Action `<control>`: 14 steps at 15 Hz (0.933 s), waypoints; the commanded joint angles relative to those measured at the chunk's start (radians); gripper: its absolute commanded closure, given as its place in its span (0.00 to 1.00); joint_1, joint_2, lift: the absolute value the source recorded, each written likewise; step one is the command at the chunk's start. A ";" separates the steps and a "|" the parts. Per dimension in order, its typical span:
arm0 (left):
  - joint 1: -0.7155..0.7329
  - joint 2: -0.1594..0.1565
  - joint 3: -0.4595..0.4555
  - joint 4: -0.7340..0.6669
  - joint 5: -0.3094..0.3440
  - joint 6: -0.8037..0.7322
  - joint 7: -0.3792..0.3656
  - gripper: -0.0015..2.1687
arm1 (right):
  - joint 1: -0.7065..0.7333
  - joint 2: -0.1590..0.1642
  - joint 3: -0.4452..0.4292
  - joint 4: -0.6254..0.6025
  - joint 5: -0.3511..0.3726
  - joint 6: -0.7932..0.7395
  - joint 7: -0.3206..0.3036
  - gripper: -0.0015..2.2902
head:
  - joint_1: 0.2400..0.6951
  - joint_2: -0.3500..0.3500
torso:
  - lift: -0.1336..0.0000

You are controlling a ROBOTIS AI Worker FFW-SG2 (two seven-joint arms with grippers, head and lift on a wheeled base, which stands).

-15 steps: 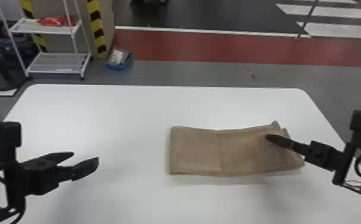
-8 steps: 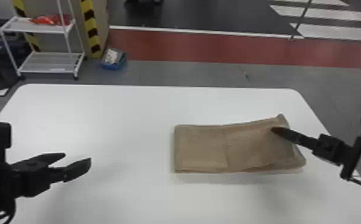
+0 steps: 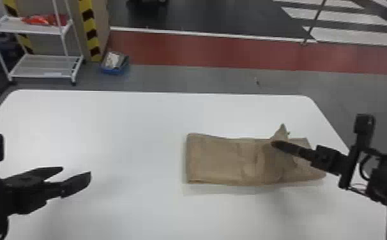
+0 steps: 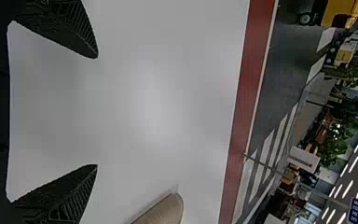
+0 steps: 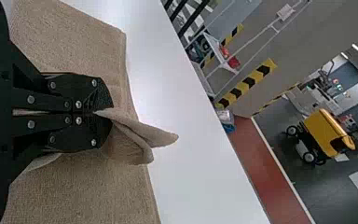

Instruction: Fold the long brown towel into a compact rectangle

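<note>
2 grippers over the table. Near left: left gripper, spread, holding nothing. Right: right gripper clenched on a bunched fold of the brown towel, which lies right of centre. Peak juts toward the far edge. Pulling could skew the layers; nothing pins them. Layer count unclear; cloth beneath the right gripper hidden.

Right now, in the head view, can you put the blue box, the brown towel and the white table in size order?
1. White table
2. Brown towel
3. Blue box, on the floor beyond the table
</note>
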 commanded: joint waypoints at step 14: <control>0.031 0.000 -0.005 -0.039 -0.005 0.012 -0.004 0.02 | -0.006 -0.076 -0.069 -0.017 -0.017 0.010 0.024 0.72 | 1.00 0.24 | 0.10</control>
